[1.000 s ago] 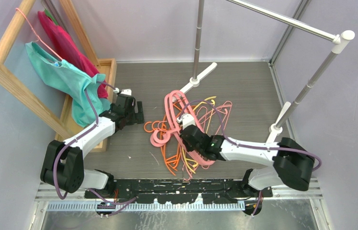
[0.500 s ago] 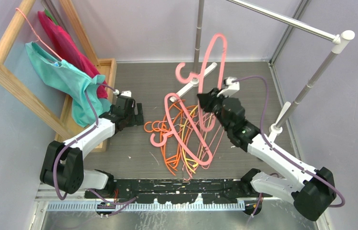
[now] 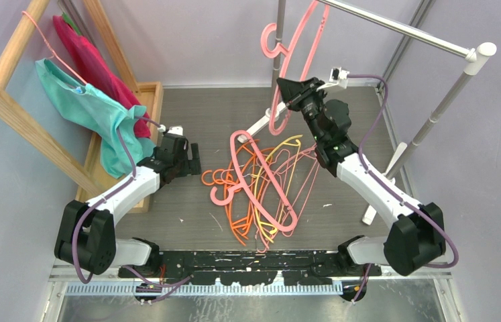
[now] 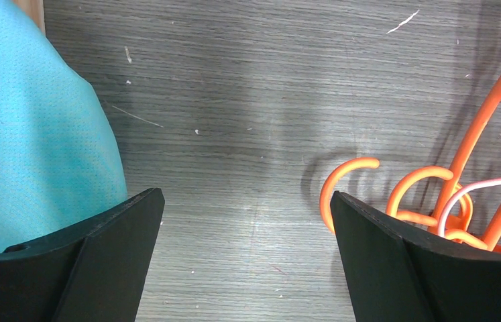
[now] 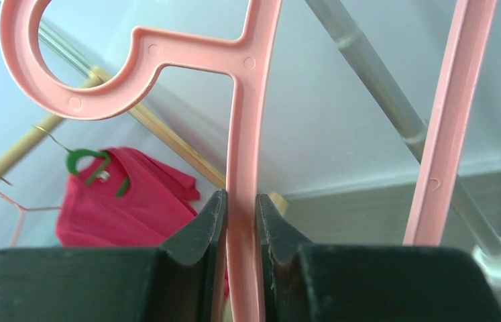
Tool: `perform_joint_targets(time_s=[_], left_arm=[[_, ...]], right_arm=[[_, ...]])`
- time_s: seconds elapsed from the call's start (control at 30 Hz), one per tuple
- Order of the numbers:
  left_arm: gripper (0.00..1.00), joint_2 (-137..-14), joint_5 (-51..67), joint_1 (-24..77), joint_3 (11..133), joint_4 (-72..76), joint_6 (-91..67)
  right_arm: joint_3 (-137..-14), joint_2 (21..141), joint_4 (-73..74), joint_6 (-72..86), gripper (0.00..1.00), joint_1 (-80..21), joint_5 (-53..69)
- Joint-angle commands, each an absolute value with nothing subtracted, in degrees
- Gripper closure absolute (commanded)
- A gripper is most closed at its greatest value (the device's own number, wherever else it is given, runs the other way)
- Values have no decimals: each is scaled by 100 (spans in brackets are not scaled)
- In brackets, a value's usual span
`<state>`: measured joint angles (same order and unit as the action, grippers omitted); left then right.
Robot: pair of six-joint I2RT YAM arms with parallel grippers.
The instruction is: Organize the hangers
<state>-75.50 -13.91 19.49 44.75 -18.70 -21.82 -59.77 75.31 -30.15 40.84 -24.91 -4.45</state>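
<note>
Right wrist: right hand clamps the pink hanger below its hook.

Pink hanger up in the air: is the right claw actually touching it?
Touching. The right wrist view shows the right gripper clamped on the pink hanger, with both fingers pressed against its bar and no gap on either side.

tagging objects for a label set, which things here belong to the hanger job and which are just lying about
Job: pink hanger clamped in the right end effector; loose hanger pile; open left end effector; metal rail, likely the target.
Just about: teal cloth; red garment; wooden rack.
</note>
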Motion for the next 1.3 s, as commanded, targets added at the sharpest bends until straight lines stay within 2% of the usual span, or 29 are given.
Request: perform_joint_targets(time_s=[0.0,0.8,1.1,1.27], left_arm=[[2,-7437,-1478,1942,4605,-1720,-2194],[2,-7982,-1588,1942,4737,-1714,-2055],[2,-8019,-1614,1944,4765,-1769,-2020],[2,-7952,-1615,1942,4711,-1762,-2013]], right_arm=[[-6690,7853,-4276,4516,99,-2338,-131],[-8665,10018,-5095,5669,99,-1800,-496],[-9437,10710,-4614,6147,99,-1780,-766],[-9473,10843,-4445,6421,99,-1781,-926]])
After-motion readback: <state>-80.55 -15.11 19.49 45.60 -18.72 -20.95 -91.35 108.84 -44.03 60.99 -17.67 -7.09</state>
